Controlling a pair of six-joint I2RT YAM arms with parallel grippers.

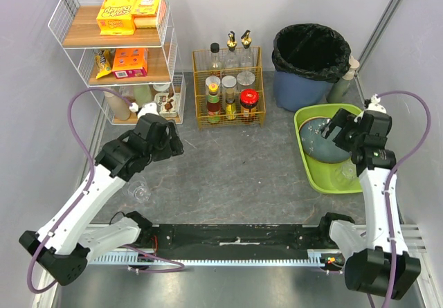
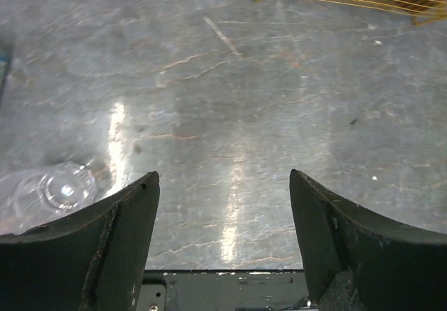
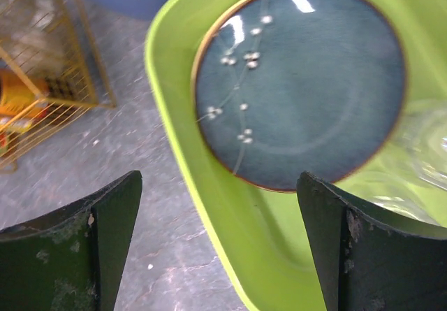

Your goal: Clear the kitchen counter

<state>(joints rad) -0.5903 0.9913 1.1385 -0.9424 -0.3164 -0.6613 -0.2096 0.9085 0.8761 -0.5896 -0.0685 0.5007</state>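
Note:
The dark grey kitchen counter (image 1: 242, 173) fills the middle of the top view. A clear glass (image 1: 141, 193) stands on it beside my left arm and shows at the lower left of the left wrist view (image 2: 59, 189). My left gripper (image 1: 174, 144) (image 2: 222, 175) hangs open over bare counter, to the right of that glass. At the right, a lime-green tray (image 1: 320, 185) (image 3: 209, 206) holds a blue plate (image 1: 320, 147) (image 3: 300, 80) and a clear glass (image 1: 344, 176) (image 3: 427, 143). My right gripper (image 1: 332, 133) (image 3: 220, 175) is open above the tray, nothing between its fingers.
A white wire rack (image 1: 118, 52) with boxes and bottles stands at the back left. A yellow wire basket (image 1: 228, 93) of bottles and jars sits at the back centre. A blue bin with a black bag (image 1: 310, 62) is behind the tray.

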